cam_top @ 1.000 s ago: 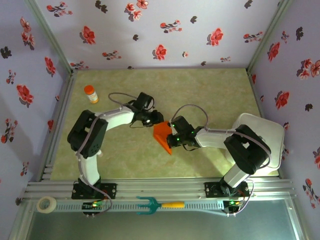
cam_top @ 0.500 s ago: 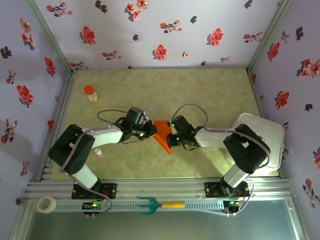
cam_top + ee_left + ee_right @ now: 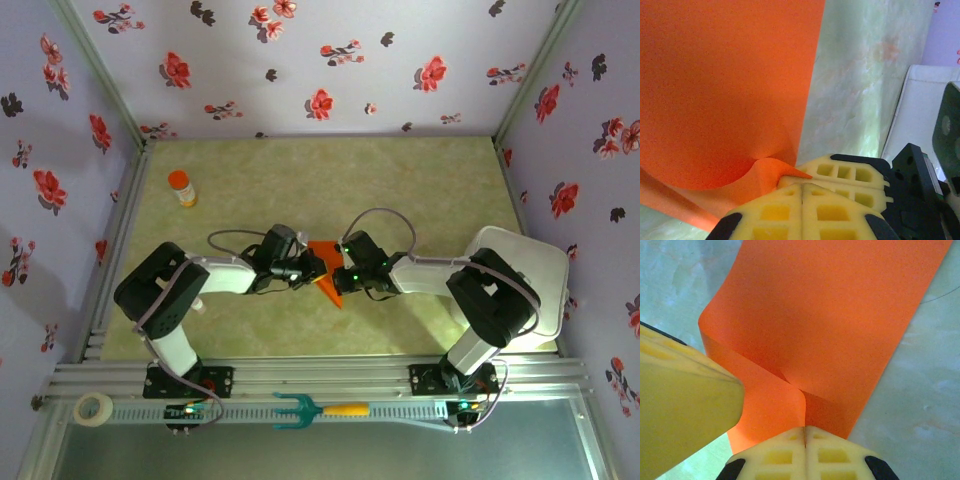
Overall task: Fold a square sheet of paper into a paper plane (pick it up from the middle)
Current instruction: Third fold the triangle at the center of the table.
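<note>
The square sheet of paper [image 3: 324, 262], orange-red and folded to a pointed shape, lies on the table's middle between my two grippers. My right gripper [image 3: 341, 277] is shut on a raised fold of the paper [image 3: 840, 325], which runs straight into the seam of its yellow pads [image 3: 785, 455]. From the left, my left gripper [image 3: 306, 268] is shut, and a curled flap of the paper [image 3: 725, 90] bunches at its fingertips [image 3: 770, 212]. The two grippers' tips sit side by side, almost touching. The paper's underside is hidden.
A small orange-capped bottle [image 3: 181, 187] stands at the back left. A white board [image 3: 535, 265] lies at the right edge under the right arm. A tape roll [image 3: 95, 408] and a teal fork tool [image 3: 318, 409] rest on the front rail.
The left arm swung down and forward to the paper's left side and its jaws shut there. The paper now looks narrower. The right arm stayed put, still gripping.
</note>
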